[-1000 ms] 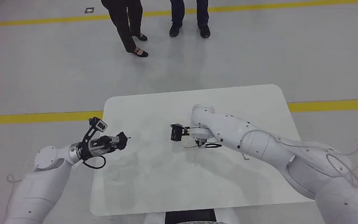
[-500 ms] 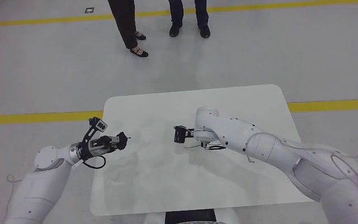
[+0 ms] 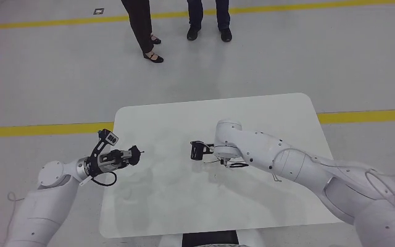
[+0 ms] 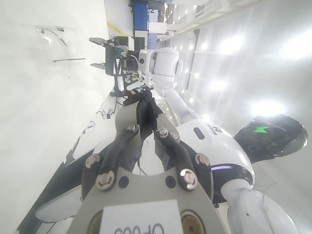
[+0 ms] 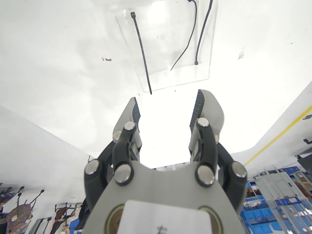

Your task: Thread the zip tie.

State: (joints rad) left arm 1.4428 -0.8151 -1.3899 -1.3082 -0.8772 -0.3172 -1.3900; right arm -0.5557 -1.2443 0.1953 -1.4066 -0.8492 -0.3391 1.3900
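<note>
Three black zip ties lie flat on a clear plate near the mid of the white table, none threaded.

- Straight tie: runs along one plate edge. Lock head is at the end far from the right hand, pointed tip just past the plate's near edge.
- Curved tie: sits mid-plate, head far, tail bending in toward the near edge.
- Third tie: close beside the curved one along the opp. edge, not crossing it. It lies the other way round, w/ head near the hand and tip poking over the plate's far edge.

The right hand hovers above the table just beside the plate's near edge, aimed at it. Its fingers are part open w/ nothing between them.

The left hand is well apart, at the table's left edge, pointing across toward the plate. Its fingers are pressed together; can't tell if anything is pinched.

A small brown speck sits on the table near the straight tie's side of the plate.
</note>
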